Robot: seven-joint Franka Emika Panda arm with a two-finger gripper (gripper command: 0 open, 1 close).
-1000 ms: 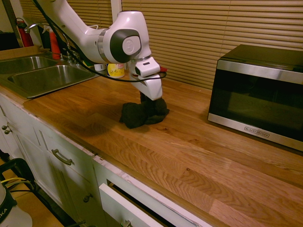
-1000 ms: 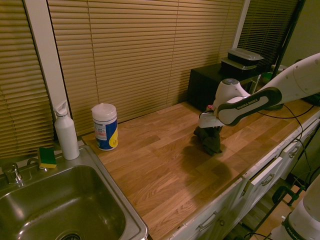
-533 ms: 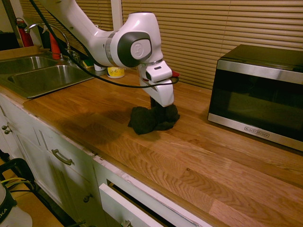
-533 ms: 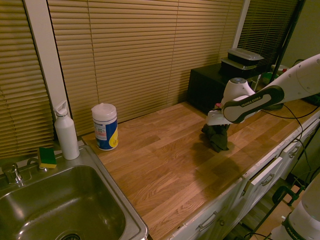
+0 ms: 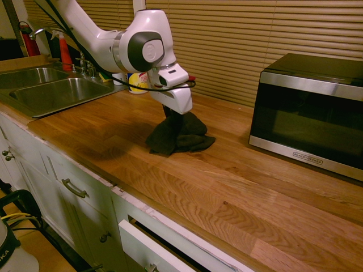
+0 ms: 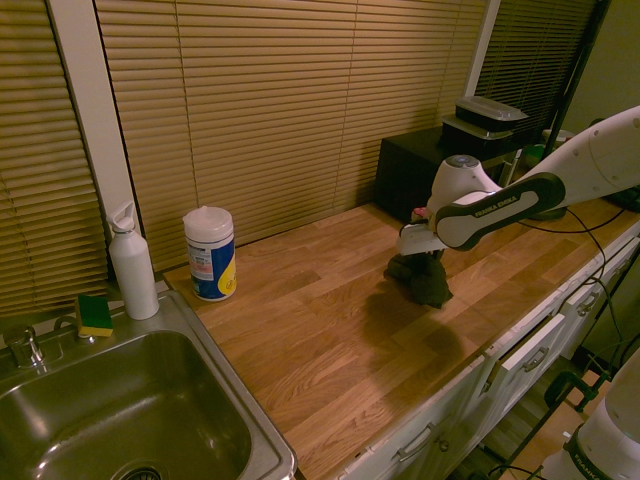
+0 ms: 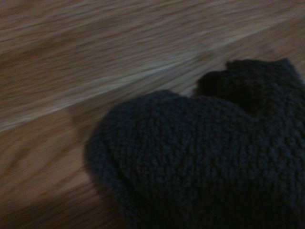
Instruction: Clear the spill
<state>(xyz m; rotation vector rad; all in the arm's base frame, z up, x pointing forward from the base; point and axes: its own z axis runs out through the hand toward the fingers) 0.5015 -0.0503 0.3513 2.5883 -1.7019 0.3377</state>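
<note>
First exterior view
Bench [image 5: 238, 187]: wooden planks, running from a double sink [image 5: 51, 90] at one end to a microwave [image 5: 309, 110] at the other.
Cloth [image 5: 178, 135]: dark grey-black, bunched, lying on the bench roughly midway between sink and microwave; its upper folds rise into the pincer.
Pincer [image 5: 173, 117]: pointing straight down onto the cloth; fingers buried in the fabric, closed on a gathered fold of it.
Spill: no drops visible on the wood around the cloth; whether any lie under the cloth cannot be told.
Background items: yellow-and-white wipes tub [image 5: 138, 83] behind the arm, red spray bottle [image 5: 64, 52] by the tap, slatted blinds [image 5: 255, 39] along the wall.

Second exterior view
Arm: enters from the right side of the picture.
Pincer [image 6: 421, 258]: set down on the cloth [image 6: 424, 282], around the middle of the bench's depth; finger gap hidden by fabric.
Wipes tub [image 6: 210, 253]: upright, well apart from the cloth, near the sink [image 6: 120, 420].
White bottle [image 6: 132, 265]: upright beside the sink rim, with a green-and-yellow sponge [image 6: 95, 314] just beside it.
Spill: none discernible on the bare wood.

Wrist view
Cloth [image 7: 205, 162]: knitted, dark, filling much of the frame, resting on wood grain [image 7: 95, 71].
Spill: no marks visible on the exposed wood.
</note>
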